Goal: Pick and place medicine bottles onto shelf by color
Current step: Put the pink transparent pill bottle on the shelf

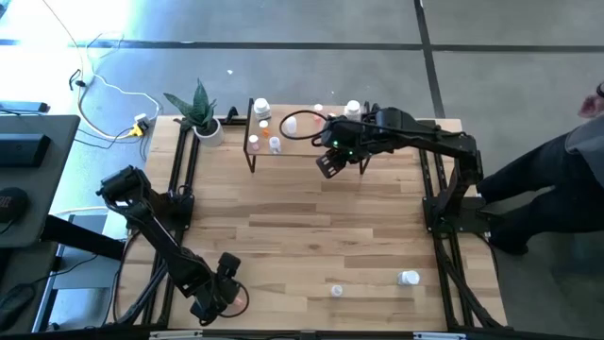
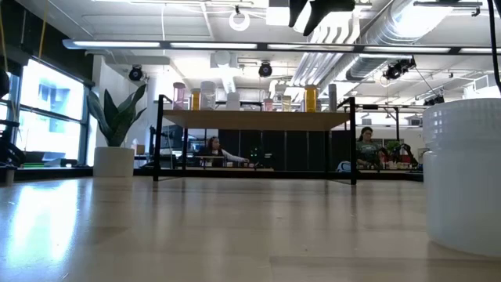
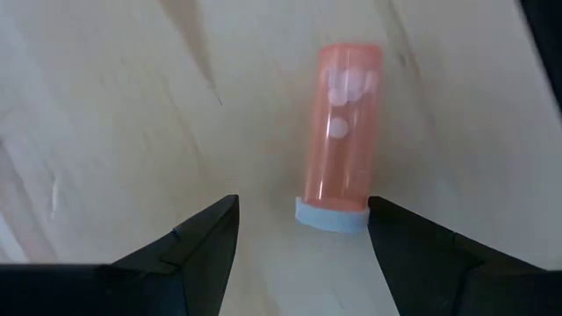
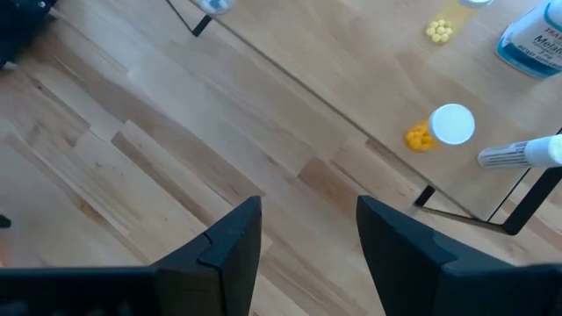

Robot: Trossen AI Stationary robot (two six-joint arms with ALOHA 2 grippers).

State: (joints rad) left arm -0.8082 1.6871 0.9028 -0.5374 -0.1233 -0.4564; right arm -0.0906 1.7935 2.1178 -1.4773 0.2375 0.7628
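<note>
An orange-pink vial (image 3: 341,132) with a white cap (image 3: 331,216) lies on its side on the plank table near the front left; it also shows in the high view (image 1: 242,300). My left gripper (image 3: 303,211) (image 1: 226,288) is low over it and open, with a finger on either side of the cap end. My right gripper (image 1: 330,164) (image 4: 307,211) hangs open and empty above the table, just in front of the shelf (image 1: 293,142). Several small bottles (image 1: 261,109) stand on the shelf board. Two white bottles (image 1: 337,290) (image 1: 408,278) are on the table near the front right.
A potted plant (image 1: 201,118) stands left of the shelf. In the right wrist view the shelf (image 4: 369,61) carries an orange bottle with a white cap (image 4: 443,127) and a blue-labelled bottle (image 4: 536,39). In the low view a white bottle (image 2: 466,172) stands close at the right. A person stands at the table's right (image 1: 566,170).
</note>
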